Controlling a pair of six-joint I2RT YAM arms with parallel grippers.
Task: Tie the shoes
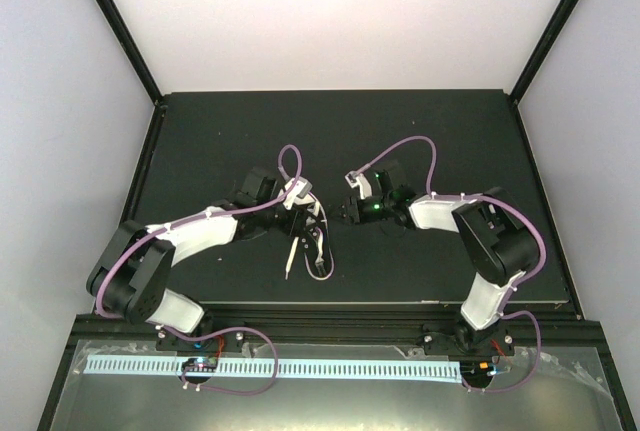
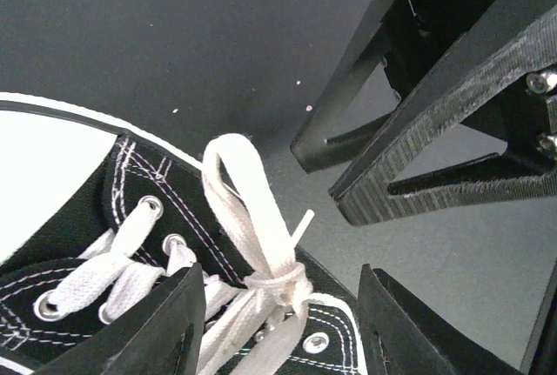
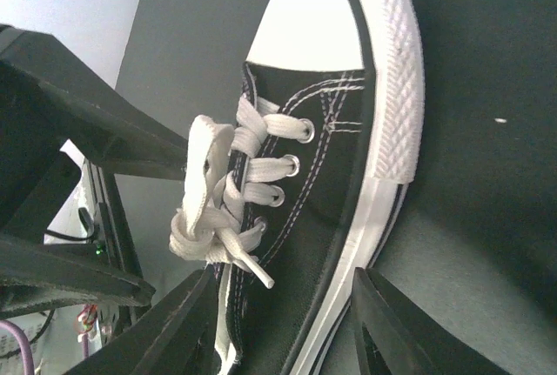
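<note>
A small black canvas sneaker (image 1: 316,243) lies on the black mat between the two arms. In the right wrist view the shoe (image 3: 322,218) shows its white toe cap (image 3: 305,27) and white rubber rim. Its white laces (image 3: 204,227) are drawn into a knot with a loop. The knot (image 2: 283,284) and an upright loop (image 2: 244,184) also show in the left wrist view. My left gripper (image 2: 278,340) is open, its fingers either side of the knot without holding it. My right gripper (image 3: 287,340) is open beside the shoe.
The black mat (image 1: 420,131) covers the table between white walls. A black frame rail (image 1: 340,316) runs along the near edge. The right gripper's fingers (image 2: 418,131) are to the right of the shoe in the left wrist view. A loose lace end (image 1: 291,261) trails toward the front.
</note>
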